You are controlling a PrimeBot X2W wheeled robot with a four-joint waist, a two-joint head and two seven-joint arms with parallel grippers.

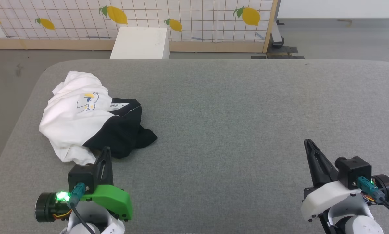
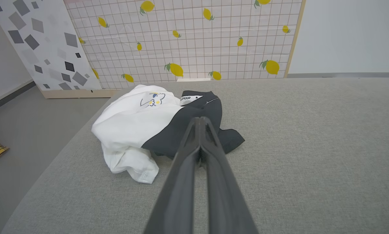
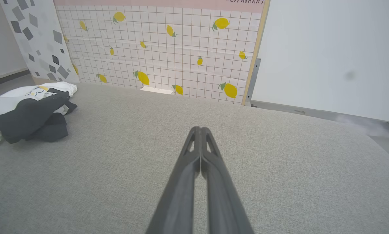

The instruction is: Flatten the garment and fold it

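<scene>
Here is the white cotton T-shirt point(image 1: 74, 120) with black sleeves and a black-trimmed collar, lying in a crumpled heap on the far left part of the grey fabric-covered counter point(image 1: 230, 113), close to its left edge. It is nowhere near flat. The white body is bunched up, with a small blue-line cartoon print and its yellow spot facing upward, and the neck tape shows just beside the print. One black sleeve spills out toward the middle of the counter, and a white hem lies rumpled at the near side. The left pincer point(image 1: 106, 150) is clenched, its two dark fingers pressed together, and its tip sits right at the near edge of the heap. In the left wrist view the closed tip point(image 2: 200, 121) lies over the black sleeve of the T-shirt point(image 2: 132, 120), but whether it touches the cloth I cannot tell. Over on the other side the right pincer point(image 1: 308, 142) is clenched too and grasps nothing. It is poised over bare grey fabric, well apart from the T-shirt. The right wrist view shows that closed tip point(image 3: 200, 129) with the T-shirt point(image 3: 25, 113) far off at the left edge. Beyond the counter stand a plain white box point(image 1: 141, 42) and a gridded screen printed with yellow lemons point(image 1: 188, 19).
</scene>
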